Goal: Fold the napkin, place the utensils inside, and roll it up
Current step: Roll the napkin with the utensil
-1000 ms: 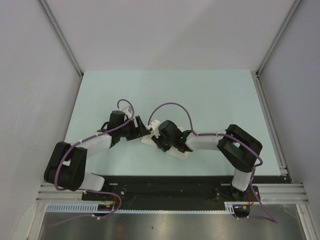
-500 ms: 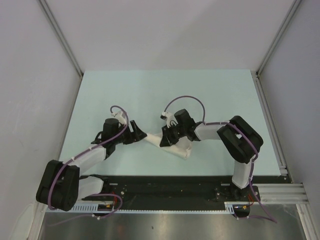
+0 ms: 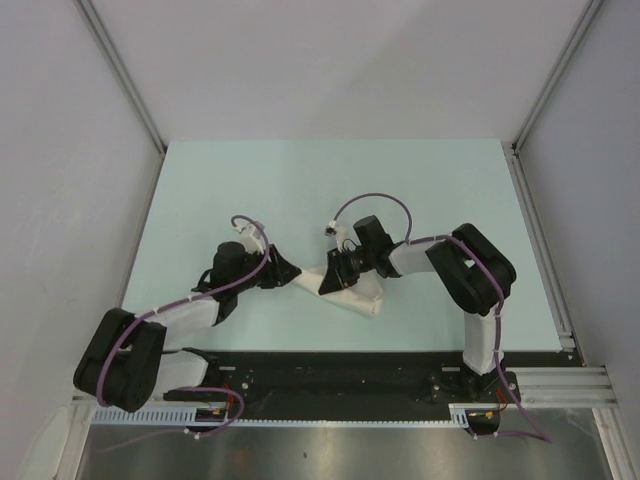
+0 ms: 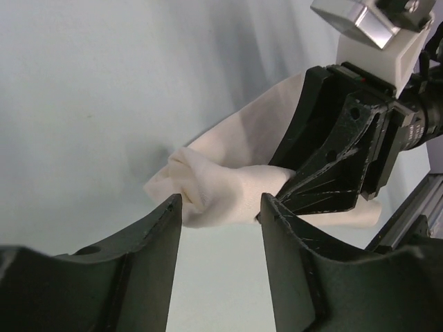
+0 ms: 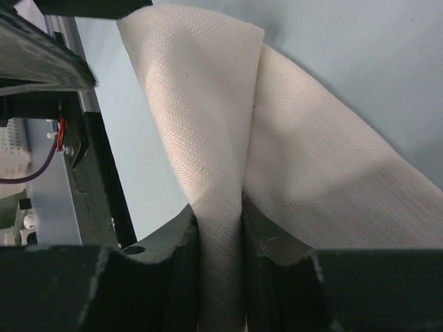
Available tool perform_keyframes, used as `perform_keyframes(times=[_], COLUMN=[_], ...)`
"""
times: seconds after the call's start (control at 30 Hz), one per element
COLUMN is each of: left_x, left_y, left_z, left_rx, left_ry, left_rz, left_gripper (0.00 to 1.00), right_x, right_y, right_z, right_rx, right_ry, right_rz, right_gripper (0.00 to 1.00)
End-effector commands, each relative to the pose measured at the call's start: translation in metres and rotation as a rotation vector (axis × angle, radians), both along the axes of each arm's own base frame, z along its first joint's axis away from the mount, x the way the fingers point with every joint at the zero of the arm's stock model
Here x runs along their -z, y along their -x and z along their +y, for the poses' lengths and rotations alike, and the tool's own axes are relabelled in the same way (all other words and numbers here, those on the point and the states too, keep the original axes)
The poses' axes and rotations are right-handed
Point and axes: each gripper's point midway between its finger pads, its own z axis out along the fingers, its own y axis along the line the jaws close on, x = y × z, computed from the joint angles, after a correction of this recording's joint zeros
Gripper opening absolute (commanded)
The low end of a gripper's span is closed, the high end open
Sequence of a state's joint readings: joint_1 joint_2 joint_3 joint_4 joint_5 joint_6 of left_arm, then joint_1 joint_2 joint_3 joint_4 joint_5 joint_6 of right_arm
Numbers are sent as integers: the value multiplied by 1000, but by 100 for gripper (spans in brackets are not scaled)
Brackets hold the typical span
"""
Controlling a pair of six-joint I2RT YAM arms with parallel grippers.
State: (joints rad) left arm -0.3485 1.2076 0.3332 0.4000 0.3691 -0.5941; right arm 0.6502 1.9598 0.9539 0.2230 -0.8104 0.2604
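Observation:
The cream-white napkin (image 3: 352,296) lies bunched into a rough roll on the pale green table, in front of the two arms. My right gripper (image 5: 220,216) is shut on a raised fold of the napkin (image 5: 208,117), with cloth filling the gap between its jaws. My left gripper (image 4: 220,205) is open at the roll's left end, its fingertips just short of the crumpled napkin (image 4: 211,190) and nothing between them. From above, the left gripper (image 3: 290,272) and right gripper (image 3: 335,276) nearly face each other over the cloth. The utensils are hidden.
The black mounting rail (image 3: 330,372) runs along the near edge in front of the napkin. An aluminium strip (image 3: 540,240) borders the table (image 3: 300,180) on the right, and grey walls close in the sides and back.
The left gripper has moved in to the napkin's left end and its jaws have narrowed. The right gripper has stayed almost in place, still holding the cloth.

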Motion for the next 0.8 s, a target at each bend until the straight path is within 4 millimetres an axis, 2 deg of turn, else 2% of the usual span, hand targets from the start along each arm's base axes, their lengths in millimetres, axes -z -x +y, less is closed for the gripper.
perform_keyframes(times=[0.0, 0.13, 0.23, 0.27, 0.3, 0.33, 0.37, 0.43, 0.5, 0.53, 0.6, 0.67, 0.77], left_x=[-12, -6, -4, -1, 0, 1, 5, 9, 16, 16, 26, 30, 37], left_y=[-13, -10, -9, -9, -8, -8, -7, -7, -6, -9, -7, -8, -9], left_z=[-16, -24, -30, -30, -32, -34, -34, -36, -37, -38, -37, -37, -40], left_rx=[32, 54, 61, 62, 69, 75, 80, 97, 107, 109, 111, 111, 125], left_ry=[14, 13, 18, 16, 15, 11, 3, -8, -26, -31, -51, -70, -76], left_rz=[-62, -45, -40, -31, -26, -21, -7, 14, 43, 46, 87, 116, 150], left_gripper=[48, 40, 25, 19, 17, 15, 11, 10, 7, 6, 4, 3, 3], right_x=[40, 42, 41, 40, 35, 32, 29, 14, 8, -5, -12, -28, -42], right_y=[26, 24, 24, 25, 22, 22, 23, 18, 15, 10, 4, -2, -17], right_z=[-19, -21, -22, -24, -24, -24, -27, -30, -36, -35, -43, -47, -58], right_rx=[2, 7, 5, 5, 11, 10, 10, 24, 38, 47, 74, 102, 184], right_ry=[120, 127, 137, 145, 144, 148, 161, 171, 209, 201, 243, 255, 339], right_rz=[145, 148, 141, 145, 128, 118, 111, 71, 35, -3, -47, -102, -248], right_gripper=[29, 29, 31, 33, 36, 47, 53, 64, 71, 74, 76, 78, 80])
